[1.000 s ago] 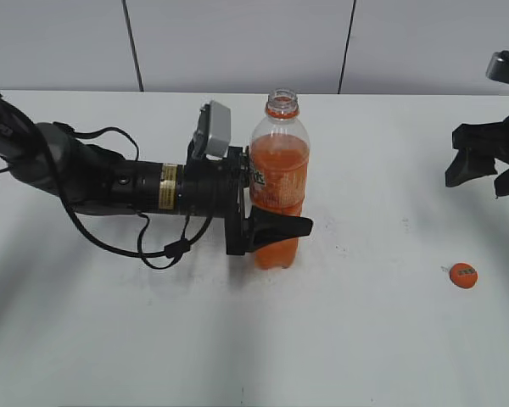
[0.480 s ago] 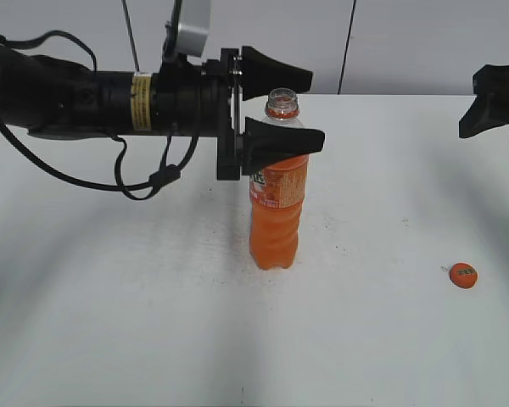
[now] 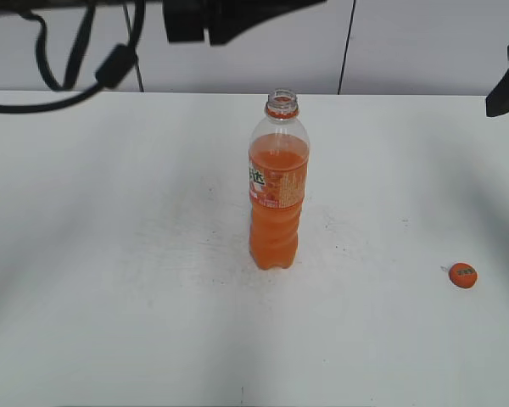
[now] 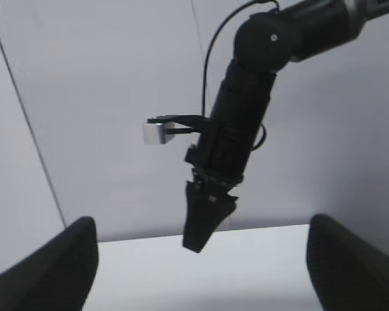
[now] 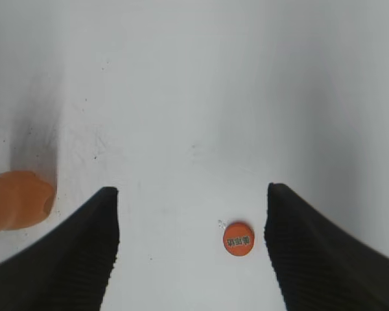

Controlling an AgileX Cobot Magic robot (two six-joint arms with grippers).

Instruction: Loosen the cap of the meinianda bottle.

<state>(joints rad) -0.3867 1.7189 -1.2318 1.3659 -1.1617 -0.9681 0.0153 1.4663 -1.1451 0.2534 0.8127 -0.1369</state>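
Observation:
The meinianda bottle point(image 3: 277, 195) stands upright in the middle of the white table, its orange-ringed neck open with no cap on it. The orange cap point(image 3: 463, 275) lies flat on the table at the right, far from the bottle. My left gripper point(image 3: 254, 13) is high above the bottle at the top edge, open and empty; in the left wrist view point(image 4: 201, 272) its fingers stand wide apart. My right gripper point(image 3: 507, 89) is raised at the right edge, open and empty. In the right wrist view point(image 5: 191, 194) the cap point(image 5: 238, 239) lies far below, and the bottle's base point(image 5: 16, 199) shows at left.
The white table point(image 3: 110, 271) has faint scuff marks around the bottle. A grey panelled wall runs behind its far edge. The right arm point(image 4: 227, 149) hangs in the left wrist view, over the table's far edge.
My left gripper rose from the bottle's lower body to above the neck, then up to the frame's top. My right gripper lifted up and right. Bottle and cap stayed put.

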